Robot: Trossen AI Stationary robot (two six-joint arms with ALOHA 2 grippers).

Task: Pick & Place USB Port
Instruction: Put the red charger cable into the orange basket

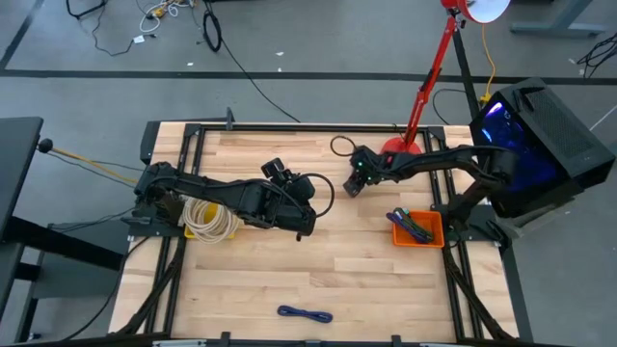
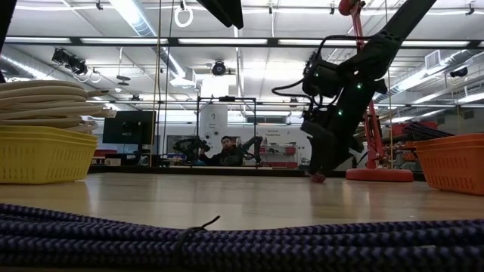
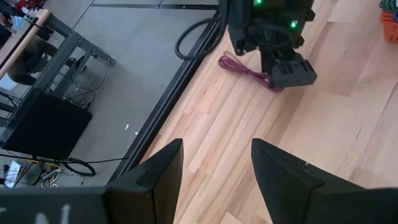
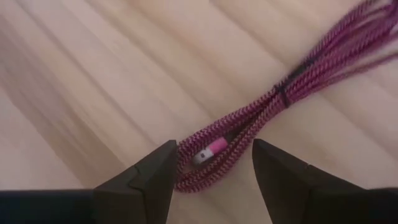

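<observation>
A magenta braided USB cable (image 4: 267,118), bundled and tied at its middle, lies flat on the wooden table, its pink plug (image 4: 210,150) at the looped end. My right gripper (image 4: 214,158) stands open over that end, pointing steeply down, one finger on each side of the plug; the low view shows its tips (image 2: 321,172) close above the tabletop. From the left wrist view the cable (image 3: 244,68) trails out from under my right gripper (image 3: 289,70). My left gripper (image 3: 216,158) is open and holds nothing, raised above the table's middle (image 1: 305,220).
An orange bin (image 1: 434,236) holding cables stands at the right. A yellow basket with coiled white rope (image 1: 210,220) sits at the left. A blue cable (image 1: 305,313) lies near the front edge. A red lamp base (image 1: 397,146) stands behind my right gripper.
</observation>
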